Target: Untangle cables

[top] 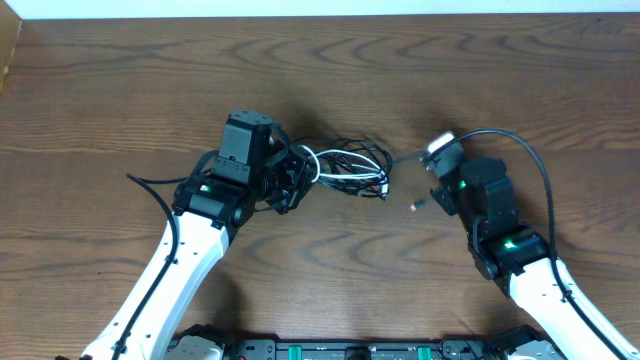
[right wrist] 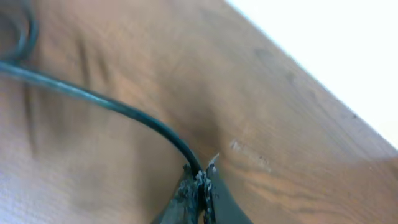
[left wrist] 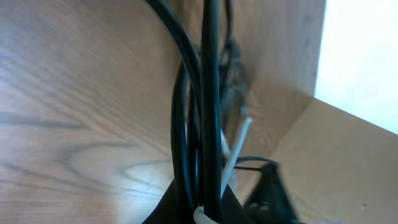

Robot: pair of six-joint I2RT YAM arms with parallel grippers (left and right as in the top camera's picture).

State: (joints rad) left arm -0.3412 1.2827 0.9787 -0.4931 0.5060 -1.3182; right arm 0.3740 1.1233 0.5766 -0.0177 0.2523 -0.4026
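While the left claw (top: 292, 183) pinches the looped cables (left wrist: 211, 93), the right claw (right wrist: 200, 180) clamps the thin black cable (right wrist: 93, 98).

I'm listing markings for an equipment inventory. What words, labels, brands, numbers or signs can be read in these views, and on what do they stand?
No readable text in any view.
Thin black cable and thin white cable: no print visible; too thin to tell.
Black-and-white robot arms: only small green indicator lights, no legible lettering.
Brown wooden table: wood grain only.
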